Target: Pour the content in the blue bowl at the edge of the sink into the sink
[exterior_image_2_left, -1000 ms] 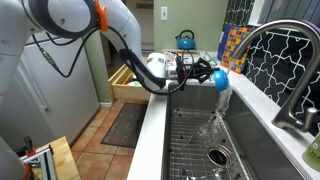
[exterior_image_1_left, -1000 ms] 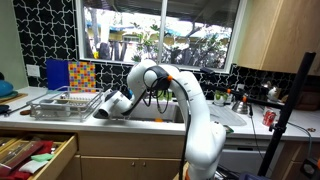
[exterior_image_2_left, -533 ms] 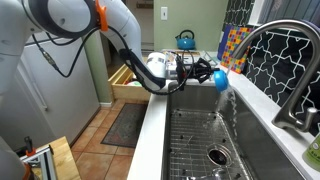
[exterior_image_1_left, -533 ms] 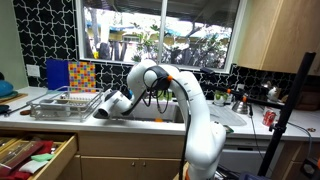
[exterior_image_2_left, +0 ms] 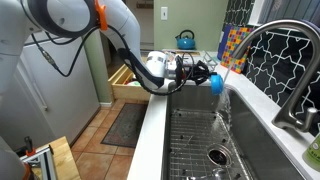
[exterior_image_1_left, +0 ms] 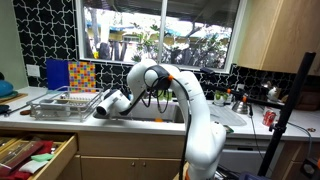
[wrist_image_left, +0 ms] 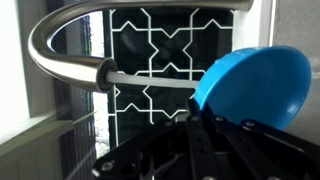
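My gripper (exterior_image_2_left: pixel 205 75) is shut on the rim of the blue bowl (exterior_image_2_left: pixel 216 83) and holds it tipped on its side above the far end of the sink (exterior_image_2_left: pixel 195 135). In the wrist view the blue bowl (wrist_image_left: pixel 255 85) fills the upper right, its hollow facing the camera, gripped at its lower edge by my black fingers (wrist_image_left: pixel 200 125). In an exterior view my arm (exterior_image_1_left: pixel 150 85) reaches left over the counter to the sink's edge; the bowl is hidden there. Water is falling into the sink below the bowl.
A steel faucet (exterior_image_2_left: pixel 285 55) arches over the sink and shows in the wrist view (wrist_image_left: pixel 80 45). A wire grid lies on the sink floor round the drain (exterior_image_2_left: pixel 216 156). A dish rack (exterior_image_1_left: pixel 62 103), an open drawer (exterior_image_1_left: pixel 35 155) and a kettle (exterior_image_2_left: pixel 185 40) stand nearby.
The bowl has tipped a little further and shifted slightly downwards. The falling water seen one second ago is still falling.
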{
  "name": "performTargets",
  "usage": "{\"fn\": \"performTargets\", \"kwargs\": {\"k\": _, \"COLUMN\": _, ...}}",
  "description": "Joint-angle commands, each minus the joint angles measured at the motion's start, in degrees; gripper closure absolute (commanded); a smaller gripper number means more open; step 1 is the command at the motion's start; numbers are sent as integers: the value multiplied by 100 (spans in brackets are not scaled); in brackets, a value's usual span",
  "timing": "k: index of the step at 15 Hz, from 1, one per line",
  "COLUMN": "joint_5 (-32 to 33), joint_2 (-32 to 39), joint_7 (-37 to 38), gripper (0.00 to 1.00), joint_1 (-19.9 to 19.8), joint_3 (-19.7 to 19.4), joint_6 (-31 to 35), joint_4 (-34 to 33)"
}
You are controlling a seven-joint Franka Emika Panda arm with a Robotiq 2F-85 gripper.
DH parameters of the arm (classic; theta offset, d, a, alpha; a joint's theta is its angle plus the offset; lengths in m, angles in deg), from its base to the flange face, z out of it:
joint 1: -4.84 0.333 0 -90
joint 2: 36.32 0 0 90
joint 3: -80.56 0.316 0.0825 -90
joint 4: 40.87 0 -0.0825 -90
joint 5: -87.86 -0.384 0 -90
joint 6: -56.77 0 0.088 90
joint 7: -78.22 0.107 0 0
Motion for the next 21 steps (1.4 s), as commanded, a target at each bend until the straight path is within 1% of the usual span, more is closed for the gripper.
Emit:
{"fn": "performTargets", "kwargs": {"k": 1, "joint_5": -829, "joint_2": -228, "joint_7": -261, "gripper": 98, "joint_1": -188, "joint_3": 165, "joint_6": 841, "joint_4": 66}}
{"fn": "performTargets", "kwargs": {"k": 5, "joint_5": -2006, "joint_2": -374, "joint_7": -904, "gripper": 98, "joint_1": -284, "joint_3": 127, "joint_6": 1632, "joint_4": 87}}
{"fn": "performTargets", "kwargs": {"k": 7, "joint_5": -2481, "joint_2": -400, "joint_7": -1259, "gripper": 98, "joint_1": -247, "joint_3": 26, "joint_6": 1598, "joint_4": 85}}
{"fn": "performTargets", "kwargs": {"k": 8, "joint_5": -2535, "joint_2": -399, "joint_7": -1333, "gripper": 98, "joint_1": -185, "joint_3": -57, "joint_6": 1456, "joint_4": 76}}
{"fn": "performTargets", "kwargs": {"k": 9, "joint_5": -2554, "joint_2": -412, "joint_7": -1376, "gripper": 98, "joint_1": -169, "joint_3": -106, "joint_6": 1496, "joint_4": 71}}
{"fn": "performTargets", "kwargs": {"k": 13, "joint_5": -1859, "joint_2": -405, "joint_7": -1095, "gripper": 99, "joint_1": -62, "joint_3": -308, "joint_6": 1628, "joint_4": 42}}
{"fn": "performTargets", "kwargs": {"k": 17, "joint_5": -1151, "joint_2": -366, "joint_7": -977, "gripper": 98, "joint_1": -27, "joint_3": -367, "joint_6": 1558, "joint_4": 24}}
{"fn": "performTargets", "kwargs": {"k": 20, "joint_5": -1063, "joint_2": -357, "joint_7": -931, "gripper": 99, "joint_1": -60, "joint_3": -356, "joint_6": 1415, "joint_4": 15}}
{"fn": "performTargets", "kwargs": {"k": 21, "joint_5": -1165, "joint_2": -329, "joint_7": -839, "gripper": 99, "joint_1": -26, "joint_3": -367, "joint_6": 1169, "joint_4": -13}}
